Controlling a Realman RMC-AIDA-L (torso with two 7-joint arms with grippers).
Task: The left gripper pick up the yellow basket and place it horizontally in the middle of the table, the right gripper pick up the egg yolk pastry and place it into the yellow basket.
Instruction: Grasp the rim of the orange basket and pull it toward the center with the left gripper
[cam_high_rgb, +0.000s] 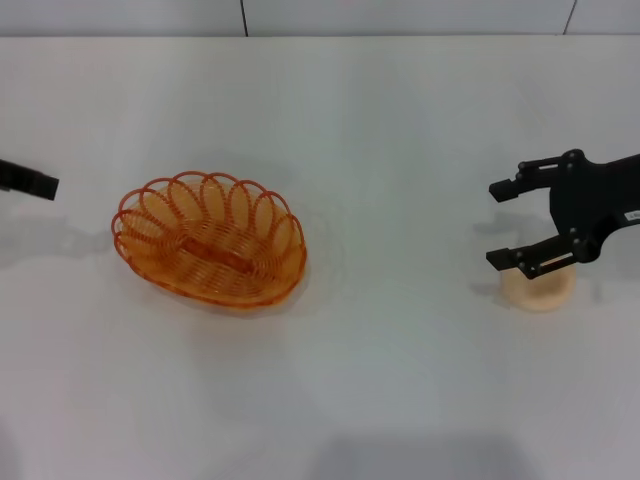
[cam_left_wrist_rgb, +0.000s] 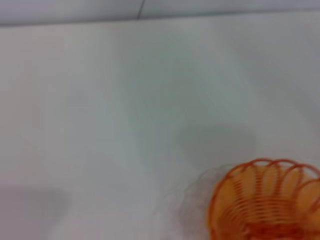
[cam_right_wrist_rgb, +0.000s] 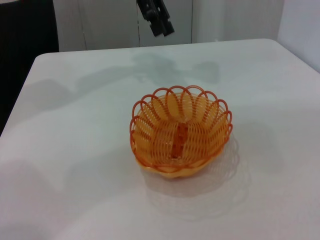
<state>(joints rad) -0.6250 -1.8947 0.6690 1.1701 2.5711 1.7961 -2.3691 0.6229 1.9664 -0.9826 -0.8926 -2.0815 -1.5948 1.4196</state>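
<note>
Head view: looped-strand oval yellow basket (cam_high_rgb: 210, 240).

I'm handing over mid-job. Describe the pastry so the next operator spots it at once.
On the white table, look right of the yellow basket. The pastry sits there alone, under the open right gripper. It is a small, pale tan round, unlike the big yellow woven basket.
</note>
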